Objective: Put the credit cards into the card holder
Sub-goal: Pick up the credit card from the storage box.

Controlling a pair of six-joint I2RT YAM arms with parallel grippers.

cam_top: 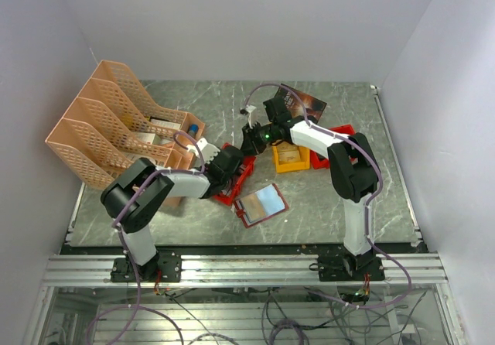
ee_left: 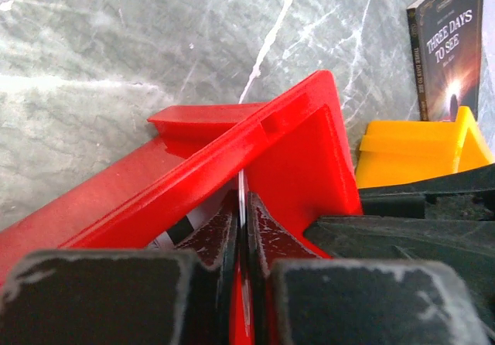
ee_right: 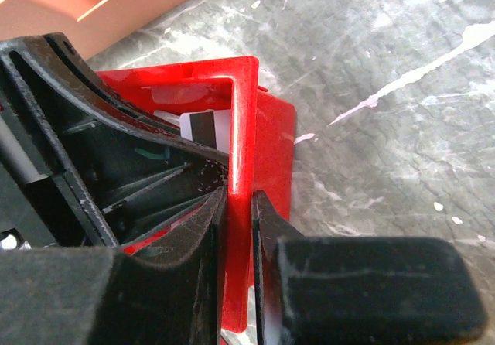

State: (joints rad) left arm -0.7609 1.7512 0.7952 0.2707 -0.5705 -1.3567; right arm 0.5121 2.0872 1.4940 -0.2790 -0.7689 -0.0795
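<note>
Your left tool pinches a thin card inside the red bin; your right tool clamps its wall. Pull crooked and that card may slip.

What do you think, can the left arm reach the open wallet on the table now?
Probably yes. The card holder lies open on the table right beside the red bin where the left pincer pinches a card, nothing between them. The right pincer holds the bin's far side.
</note>
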